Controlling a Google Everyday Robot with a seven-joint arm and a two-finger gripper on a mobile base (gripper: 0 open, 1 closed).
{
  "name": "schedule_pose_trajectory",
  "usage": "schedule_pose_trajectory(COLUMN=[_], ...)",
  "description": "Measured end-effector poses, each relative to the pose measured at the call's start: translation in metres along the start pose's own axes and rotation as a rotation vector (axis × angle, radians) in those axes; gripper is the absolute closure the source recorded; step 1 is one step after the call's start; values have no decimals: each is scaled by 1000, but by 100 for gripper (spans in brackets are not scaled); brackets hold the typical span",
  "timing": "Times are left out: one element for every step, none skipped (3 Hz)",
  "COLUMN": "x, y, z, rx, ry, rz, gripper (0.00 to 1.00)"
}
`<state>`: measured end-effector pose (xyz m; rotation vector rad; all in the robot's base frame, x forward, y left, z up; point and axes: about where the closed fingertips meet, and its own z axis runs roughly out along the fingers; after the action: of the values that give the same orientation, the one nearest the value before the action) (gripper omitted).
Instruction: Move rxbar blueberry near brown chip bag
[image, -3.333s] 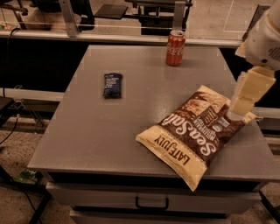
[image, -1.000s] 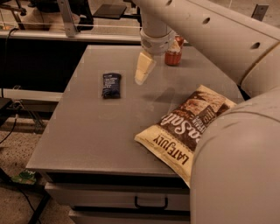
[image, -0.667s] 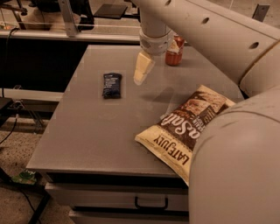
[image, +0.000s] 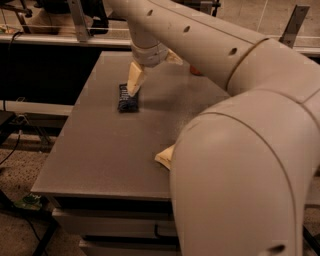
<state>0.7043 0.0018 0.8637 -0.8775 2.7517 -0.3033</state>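
So the rxbar blueberry is lying flat on the grey worktop, over on the left side and toward the far edge, dark navy wrapper with its long side running away from the camera. The hand is right over it, pointing down, with its cream tip at the bar's far right corner. Whether it's touching the bar or not is hard to call from this angle. The hand is wide open, and the bar is flat on the surface, not lifted. The brown chip bag is almost completely blocked: all that shows is one pale tan corner poking out from behind the arm, nearer the front of the worktop and well apart from the bar. The robot's arm is huge in this shot, a big beige elbow filling the whole right side and then running up and across to the hand. Under the worktop there's a grey drawer front, and a metal rail runs along behind.
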Motion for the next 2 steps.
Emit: schedule_pose_trajectory(x=[-19,-33], y=[22,42], z=[7,7], rx=[-5,-22], ry=[9,10], rz=[90,161], gripper=[0,0])
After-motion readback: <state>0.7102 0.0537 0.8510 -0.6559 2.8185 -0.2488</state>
